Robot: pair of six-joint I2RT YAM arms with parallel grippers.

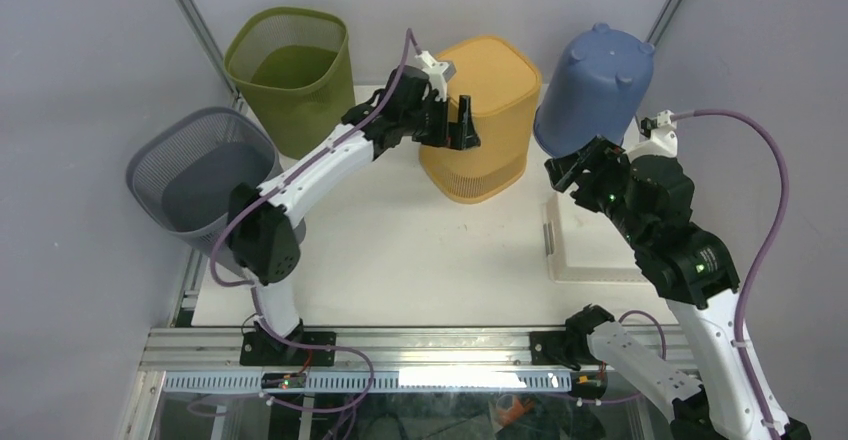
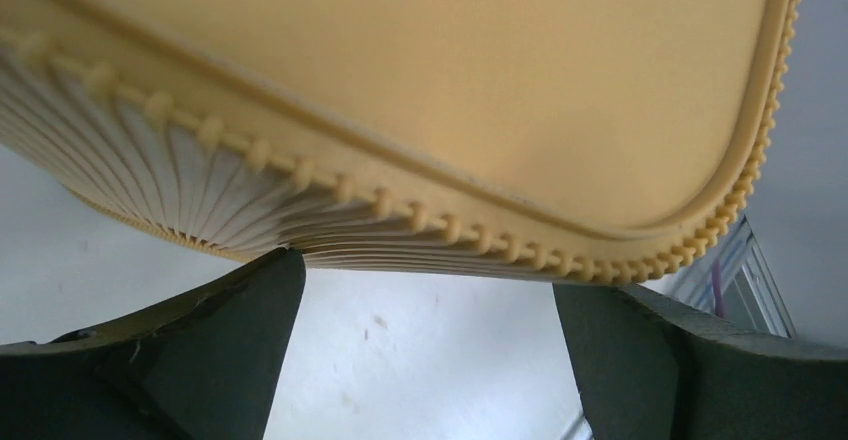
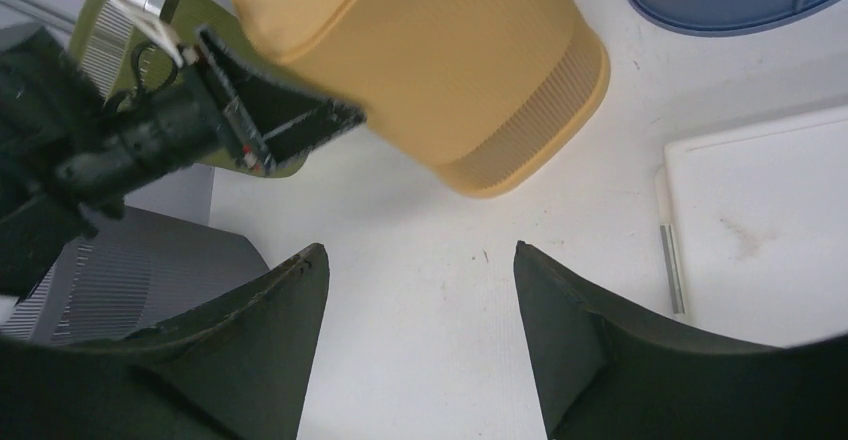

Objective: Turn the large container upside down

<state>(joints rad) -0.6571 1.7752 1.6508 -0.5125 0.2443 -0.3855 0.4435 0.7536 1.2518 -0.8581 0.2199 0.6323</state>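
While the yellow basket [image 1: 482,110] sits bottom-up on the counter [image 1: 400,250], left hand [image 1: 452,130] is spread wide and right hand [image 1: 575,170] is partly open, both empty.

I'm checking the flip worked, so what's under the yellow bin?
The yellow bin stands rim-down on the white table. Its solid base faces up, so anything beneath it is hidden.

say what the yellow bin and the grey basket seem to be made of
Yellow bin: likely moulded plastic, matte; its base is one smooth solid sheet with a beaded edge and the walls are fine moulded ribs. Grey basket: fine see-through mesh with a solid rim, matte; painted wire or plastic, hard to tell.
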